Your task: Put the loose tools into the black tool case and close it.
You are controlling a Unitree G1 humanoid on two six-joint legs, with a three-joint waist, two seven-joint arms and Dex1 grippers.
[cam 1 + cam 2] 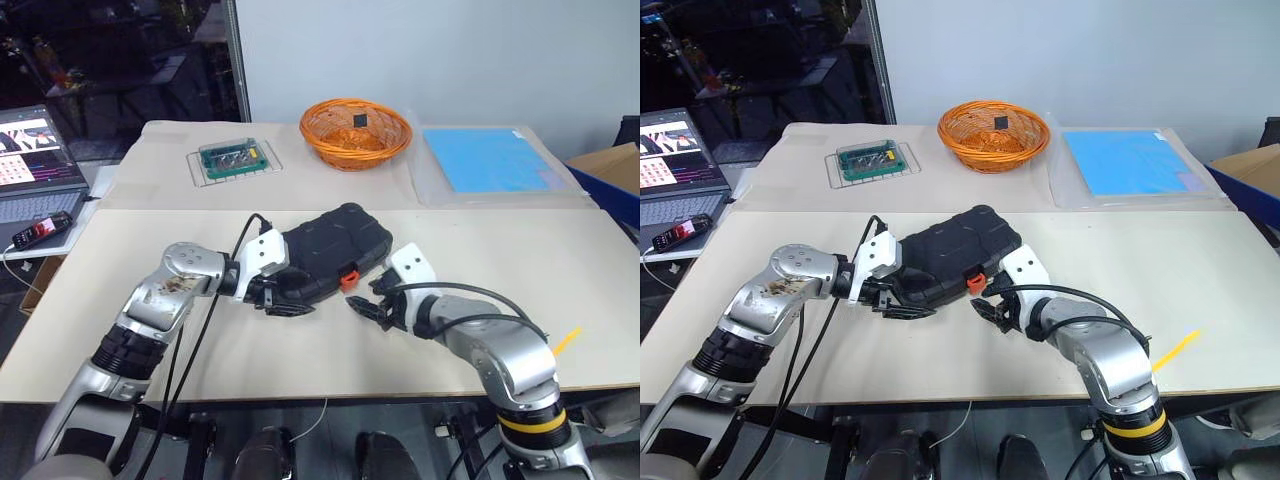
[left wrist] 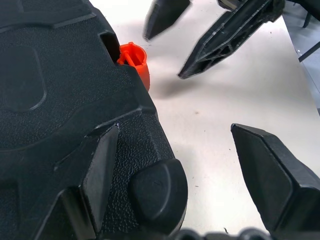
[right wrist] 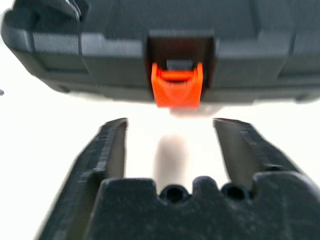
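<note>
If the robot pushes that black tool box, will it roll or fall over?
Probably not: the black tool case lies flat and closed on the table, so it should slide. Its moulded shell looks stiff. It may be fairly heavy if tools are inside.

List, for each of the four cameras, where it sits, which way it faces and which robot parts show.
Left eye view: on the head, looking forward and down at the closed black tool case; both arms show, left gripper, right gripper.
Right eye view: the same scene from the other eye.
Left wrist view: along its own open fingers, one on the case's corner.
Right wrist view: along its own open fingers, facing the orange latch.
Shared: case and latch appear in all four views.
</note>
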